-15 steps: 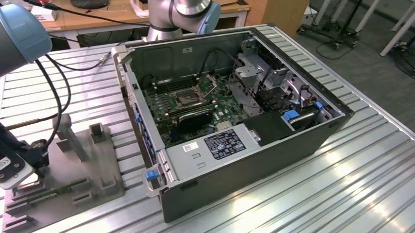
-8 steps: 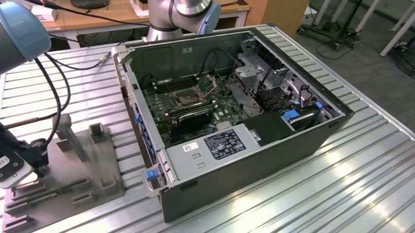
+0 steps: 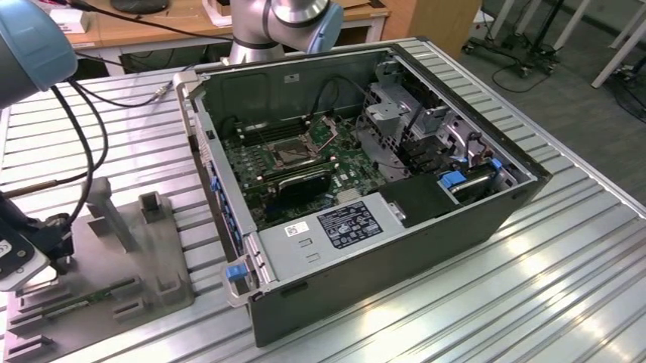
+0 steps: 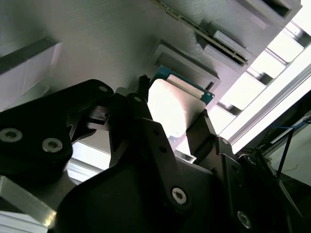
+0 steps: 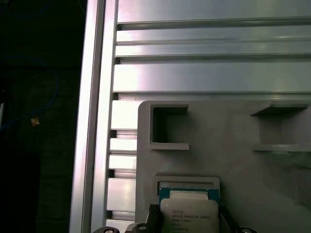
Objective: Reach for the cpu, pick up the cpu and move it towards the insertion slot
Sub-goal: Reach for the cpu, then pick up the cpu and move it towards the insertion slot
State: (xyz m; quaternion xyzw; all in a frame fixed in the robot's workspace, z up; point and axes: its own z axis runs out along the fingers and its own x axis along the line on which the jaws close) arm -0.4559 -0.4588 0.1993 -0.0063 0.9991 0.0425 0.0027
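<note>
Cpu (image 4: 176, 104) pinched at opposite edges by end effector (image 4: 173, 110), seen in both wrist views, at recess of grey tray (image 5: 233, 141) on table (image 5: 204, 73). Exterior view adds insertion slot (image 3: 290, 154), well apart, inside open computer case (image 3: 424, 249).

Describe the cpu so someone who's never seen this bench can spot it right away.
Left of the open computer case in the exterior view, a grey plastic tray lies on the slatted metal table. The cpu sits at a shallow recess near the tray's edge, at the pincer. It's the flat square with a silvery top and teal rim, not the long green strip.
</note>
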